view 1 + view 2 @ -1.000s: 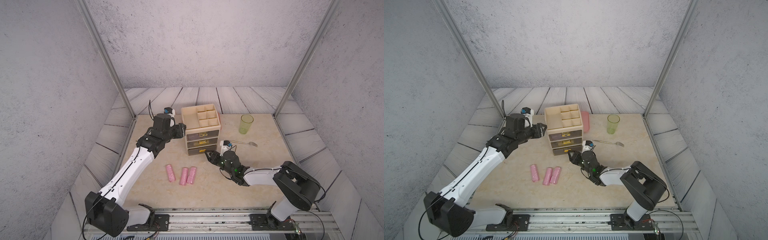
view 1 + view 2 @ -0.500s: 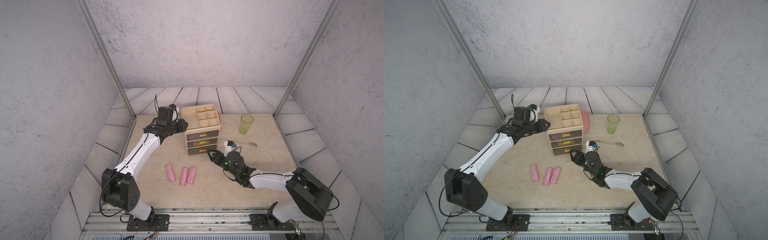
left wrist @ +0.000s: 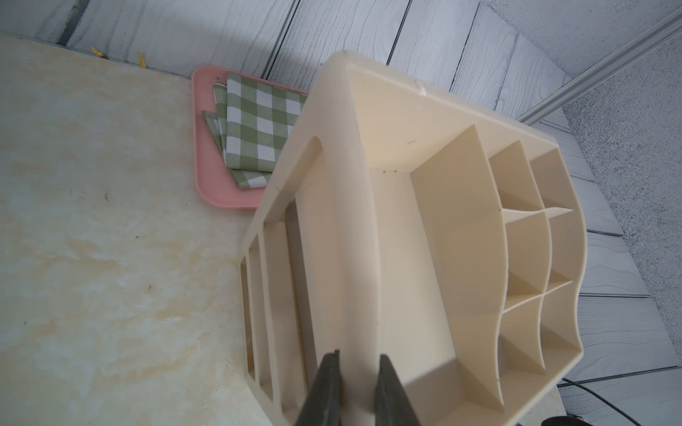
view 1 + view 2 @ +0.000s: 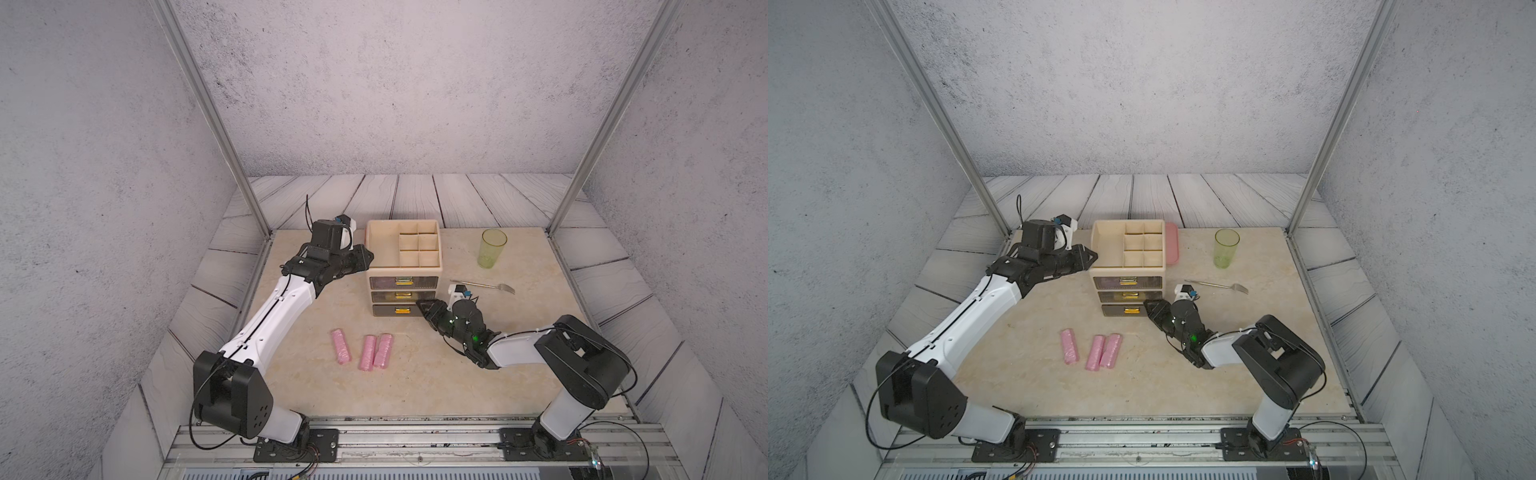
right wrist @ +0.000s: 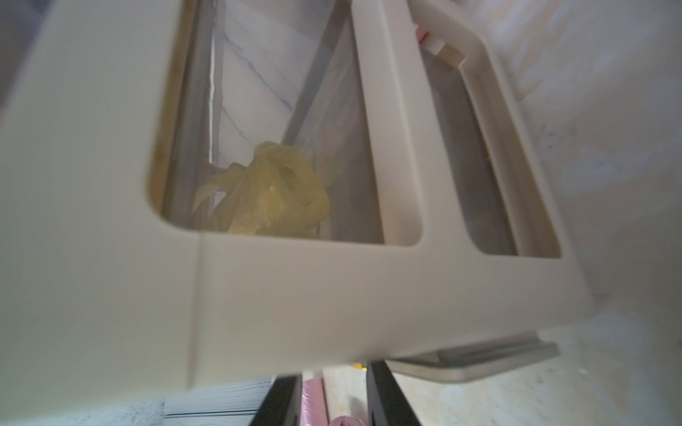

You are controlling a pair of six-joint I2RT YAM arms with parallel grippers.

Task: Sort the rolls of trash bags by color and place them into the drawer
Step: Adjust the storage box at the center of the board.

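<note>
Gripping the 9 o'clock wall of the drawer unit [image 4: 402, 272], the left tool [image 4: 366, 257] is clenched on its rim. The right tool [image 4: 422, 305] sits at the unit's 4 o'clock bottom corner; it is partly open and empty. Three pink rolls [image 4: 368, 352] lie on the table [image 4: 415, 382] at 6 o'clock. A yellow roll [image 5: 269, 191] sits inside a drawer.

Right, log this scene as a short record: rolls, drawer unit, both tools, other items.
on table: three pink rolls in front of the drawer unit; two side by side, one apart
stored: yellow roll seen through the unit's side opening
left tool: closed on the unit's top rim
right tool: open, empty, at the bottom drawer's front corner
other items: green cup, fork, pink tray behind the unit, with a checked cloth
</note>
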